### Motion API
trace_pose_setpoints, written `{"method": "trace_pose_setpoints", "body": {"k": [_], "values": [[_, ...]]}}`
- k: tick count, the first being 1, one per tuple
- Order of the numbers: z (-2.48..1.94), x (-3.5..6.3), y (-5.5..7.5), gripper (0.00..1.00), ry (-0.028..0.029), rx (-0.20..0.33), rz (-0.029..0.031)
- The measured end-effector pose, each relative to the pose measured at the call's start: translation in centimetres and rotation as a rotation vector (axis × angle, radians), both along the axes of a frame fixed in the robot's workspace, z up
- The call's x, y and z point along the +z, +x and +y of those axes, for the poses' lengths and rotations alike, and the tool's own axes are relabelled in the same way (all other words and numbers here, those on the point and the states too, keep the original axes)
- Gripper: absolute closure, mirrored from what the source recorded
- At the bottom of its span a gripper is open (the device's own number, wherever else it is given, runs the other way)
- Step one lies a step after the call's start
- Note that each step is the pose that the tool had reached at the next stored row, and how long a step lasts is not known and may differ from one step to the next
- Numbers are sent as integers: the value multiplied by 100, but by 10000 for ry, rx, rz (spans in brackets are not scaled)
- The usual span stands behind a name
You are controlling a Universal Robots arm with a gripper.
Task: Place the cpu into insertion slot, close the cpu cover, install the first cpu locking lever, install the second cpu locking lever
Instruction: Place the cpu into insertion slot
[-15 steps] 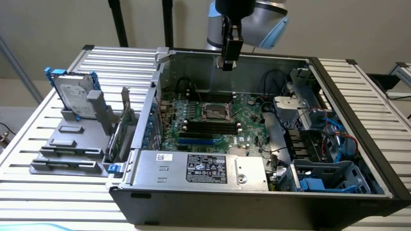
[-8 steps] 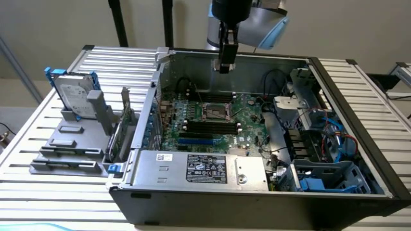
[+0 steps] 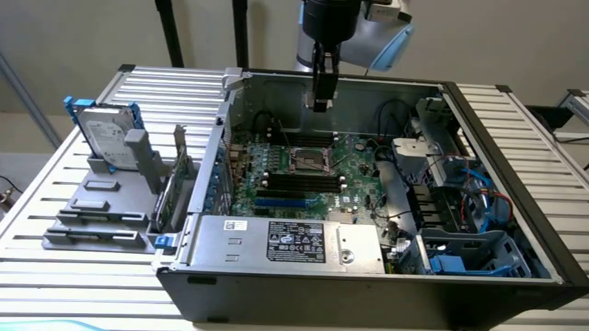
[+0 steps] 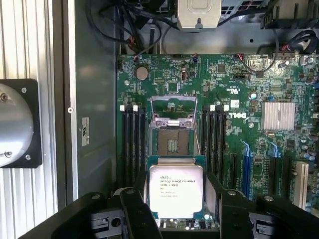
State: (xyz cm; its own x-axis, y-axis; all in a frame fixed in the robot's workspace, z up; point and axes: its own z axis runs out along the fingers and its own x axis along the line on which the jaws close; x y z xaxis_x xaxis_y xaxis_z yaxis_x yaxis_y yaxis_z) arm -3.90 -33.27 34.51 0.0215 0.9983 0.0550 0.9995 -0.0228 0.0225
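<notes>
One cpu (image 4: 176,181) gripped in claw (image 4: 178,211), wrist view.

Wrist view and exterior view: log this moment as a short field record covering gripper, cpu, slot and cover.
gripper: above the open computer case, shut on the cpu
cpu: held clear of the green board, printed face toward the wrist camera
insertion slot: empty, dark centre exposed
cpu cover: swung open, off the slot
task state: cpu not yet seated

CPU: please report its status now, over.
The pincer shut on the cpu. The insertion slot empty, the cpu cover raised open. Nothing seen in the way.
</notes>
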Motion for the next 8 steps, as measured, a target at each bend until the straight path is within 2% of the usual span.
{"method": "trace_pose_setpoints", "body": {"k": [8], "values": [[4,-146,-3,45,-1,-136,0]]}}
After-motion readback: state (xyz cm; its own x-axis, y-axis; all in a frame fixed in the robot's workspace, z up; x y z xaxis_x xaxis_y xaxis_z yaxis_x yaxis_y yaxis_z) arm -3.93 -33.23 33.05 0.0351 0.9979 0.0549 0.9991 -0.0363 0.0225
